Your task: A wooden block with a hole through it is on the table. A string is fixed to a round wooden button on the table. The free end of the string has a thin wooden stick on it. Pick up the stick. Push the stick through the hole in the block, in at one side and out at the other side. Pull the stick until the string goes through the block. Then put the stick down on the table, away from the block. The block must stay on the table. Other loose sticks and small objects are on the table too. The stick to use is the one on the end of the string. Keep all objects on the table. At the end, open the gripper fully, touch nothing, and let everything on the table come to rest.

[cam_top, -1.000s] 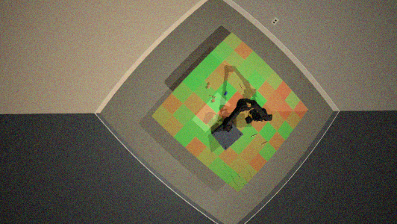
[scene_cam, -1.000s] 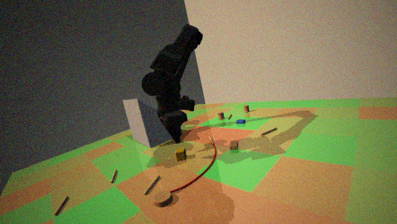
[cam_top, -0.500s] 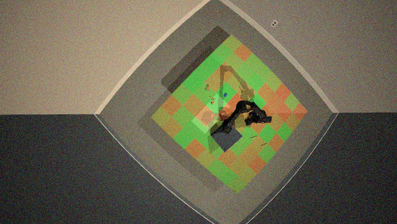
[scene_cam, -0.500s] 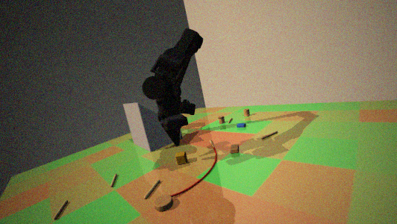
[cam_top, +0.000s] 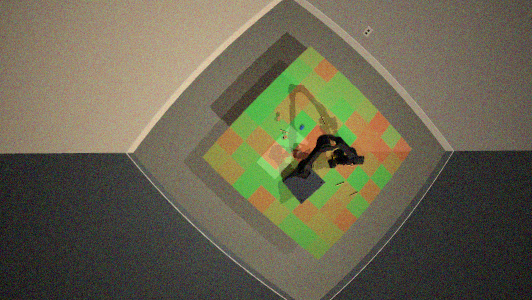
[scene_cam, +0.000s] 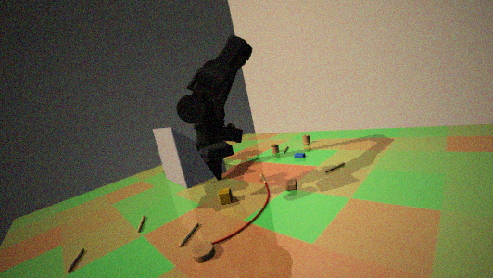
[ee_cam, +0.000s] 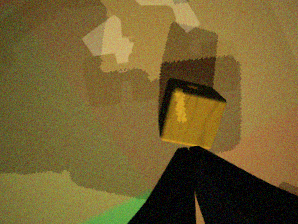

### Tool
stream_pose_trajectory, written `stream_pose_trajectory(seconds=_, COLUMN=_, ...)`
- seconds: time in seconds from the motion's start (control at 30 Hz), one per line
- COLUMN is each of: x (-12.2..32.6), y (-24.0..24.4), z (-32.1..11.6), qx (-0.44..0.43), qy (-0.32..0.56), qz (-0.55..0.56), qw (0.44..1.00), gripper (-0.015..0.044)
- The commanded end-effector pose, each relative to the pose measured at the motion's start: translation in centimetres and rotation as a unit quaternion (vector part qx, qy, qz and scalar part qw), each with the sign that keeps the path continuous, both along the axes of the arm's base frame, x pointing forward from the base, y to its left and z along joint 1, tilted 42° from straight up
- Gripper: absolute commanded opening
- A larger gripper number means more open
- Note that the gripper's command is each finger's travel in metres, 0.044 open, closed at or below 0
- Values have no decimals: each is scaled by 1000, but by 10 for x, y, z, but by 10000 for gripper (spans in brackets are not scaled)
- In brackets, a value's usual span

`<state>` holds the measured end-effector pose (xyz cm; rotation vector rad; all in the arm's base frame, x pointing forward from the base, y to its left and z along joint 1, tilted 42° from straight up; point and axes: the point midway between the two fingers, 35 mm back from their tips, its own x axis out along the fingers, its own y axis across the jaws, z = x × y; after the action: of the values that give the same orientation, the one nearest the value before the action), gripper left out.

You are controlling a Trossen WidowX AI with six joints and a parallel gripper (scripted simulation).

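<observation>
Button nearest, flat on the table; from it the red string bows right and away. Loose sticks lie left of it (easy decoys, those). Beyond sits the small yellow block, probably the holed one, with the claw just behind and above it, closed, its fingertips together on nothing.

Farther right, at the string's far end, lies the task's stick, apart from the claw. I'd expect it light, stiff and prone to rolling; take it near its middle, squarely, leaving the tip free. The string should bend softly and drag. The block looks light enough to shove by accident.
</observation>
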<state>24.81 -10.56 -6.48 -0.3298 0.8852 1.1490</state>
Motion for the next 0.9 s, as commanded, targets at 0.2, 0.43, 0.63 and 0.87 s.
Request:
stream_pose_trajectory(seconds=0.2, x=0, y=0, z=0, qx=0, qy=0, qz=0, qw=1000, gripper=0)
stream_pose_trajectory(seconds=0.43, x=0, y=0, z=0, qx=0, qy=0, qz=0, qw=1000, gripper=184)
stream_pose_trajectory(seconds=0.63, x=0, y=0, z=0, qx=0, qy=0, qz=0, qw=1000, gripper=183)
stream_pose_trajectory(seconds=0.87, x=0, y=0, z=0, qx=0, qy=0, qz=0, qw=1000, gripper=0)
